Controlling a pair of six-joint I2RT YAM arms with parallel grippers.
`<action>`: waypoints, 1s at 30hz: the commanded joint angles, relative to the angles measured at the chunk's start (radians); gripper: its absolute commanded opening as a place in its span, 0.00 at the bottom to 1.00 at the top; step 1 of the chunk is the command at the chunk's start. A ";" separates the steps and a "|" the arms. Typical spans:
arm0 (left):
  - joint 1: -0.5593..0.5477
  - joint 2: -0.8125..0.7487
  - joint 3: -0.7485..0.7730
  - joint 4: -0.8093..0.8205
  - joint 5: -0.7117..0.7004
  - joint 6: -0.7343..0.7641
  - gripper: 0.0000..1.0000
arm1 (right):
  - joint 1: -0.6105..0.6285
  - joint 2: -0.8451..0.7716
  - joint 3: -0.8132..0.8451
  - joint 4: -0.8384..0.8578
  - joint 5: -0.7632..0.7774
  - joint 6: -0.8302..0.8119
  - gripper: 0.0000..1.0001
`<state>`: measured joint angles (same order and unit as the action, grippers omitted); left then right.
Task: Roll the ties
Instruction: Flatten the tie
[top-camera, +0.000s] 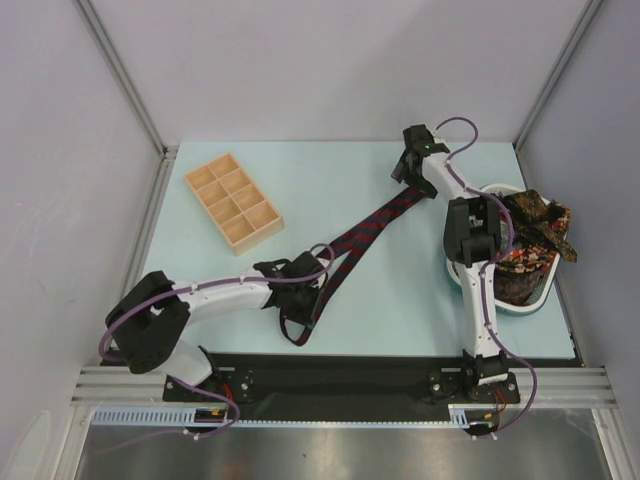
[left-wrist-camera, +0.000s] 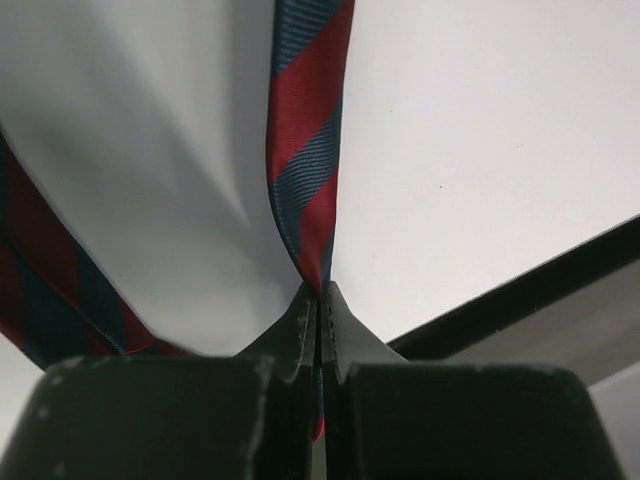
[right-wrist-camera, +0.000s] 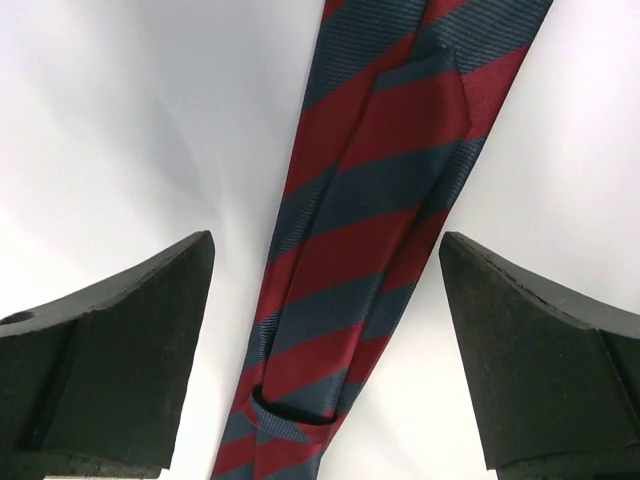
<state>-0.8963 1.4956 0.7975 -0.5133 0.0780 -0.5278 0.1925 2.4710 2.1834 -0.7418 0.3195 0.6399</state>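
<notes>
Worryingly, the left gripper (left-wrist-camera: 320, 305) is pinching just a thin fold of the long navy red-striped fabric necktie (top-camera: 365, 235) while the right gripper (right-wrist-camera: 325, 260) is gaping wide above it, risking slippage.

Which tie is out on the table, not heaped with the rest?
The navy tie with red diagonal stripes, stretched diagonally across the table; the other ties sit bunched in the bowl at right.

Lt blue table (top-camera: 340, 180), striped tie (top-camera: 370, 232), wood tray (top-camera: 233, 200), bin (top-camera: 520, 308) w/ ties (top-camera: 540, 225)
</notes>
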 joint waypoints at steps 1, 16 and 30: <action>0.092 -0.061 -0.024 0.051 0.148 0.023 0.00 | 0.028 0.045 0.094 -0.125 0.118 0.007 0.99; 0.413 -0.066 0.120 -0.189 0.247 0.193 0.00 | -0.001 0.066 0.070 -0.082 0.082 -0.037 0.54; 0.467 0.127 0.239 -0.280 0.203 0.310 0.03 | -0.056 0.066 0.108 -0.047 0.038 -0.210 0.34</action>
<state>-0.4297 1.6226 0.9710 -0.7612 0.2909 -0.2604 0.1555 2.5202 2.2501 -0.8017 0.3546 0.5026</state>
